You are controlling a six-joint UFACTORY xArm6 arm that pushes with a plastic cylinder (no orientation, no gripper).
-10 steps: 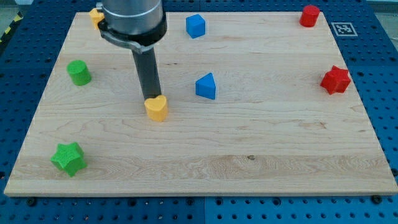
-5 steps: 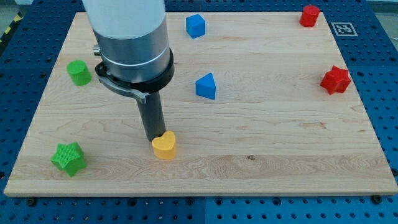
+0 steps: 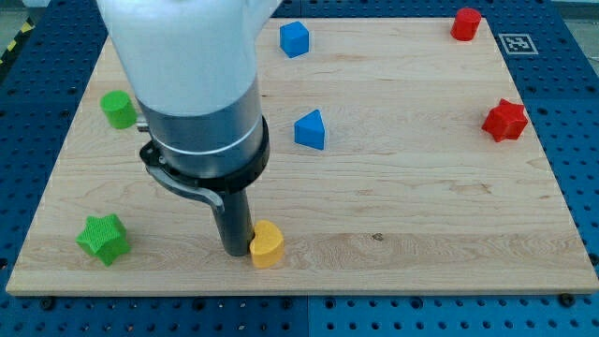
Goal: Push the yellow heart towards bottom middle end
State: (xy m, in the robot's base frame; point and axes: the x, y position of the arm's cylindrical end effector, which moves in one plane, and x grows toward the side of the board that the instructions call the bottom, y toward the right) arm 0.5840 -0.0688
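Observation:
The yellow heart lies near the board's bottom edge, a little left of the middle. My tip stands right against the heart's left side, touching it. The arm's thick grey and white body rises above the tip and hides the board's upper left part.
A green star sits at the bottom left. A green cylinder is at the left. A blue triangle is mid-board, a blue cube at the top. A red star and a red block are at the right.
My tip has moved down and slightly right, pushing the yellow heart from mid-board to near the bottom edge. The arm now hides the orange block at the top left.

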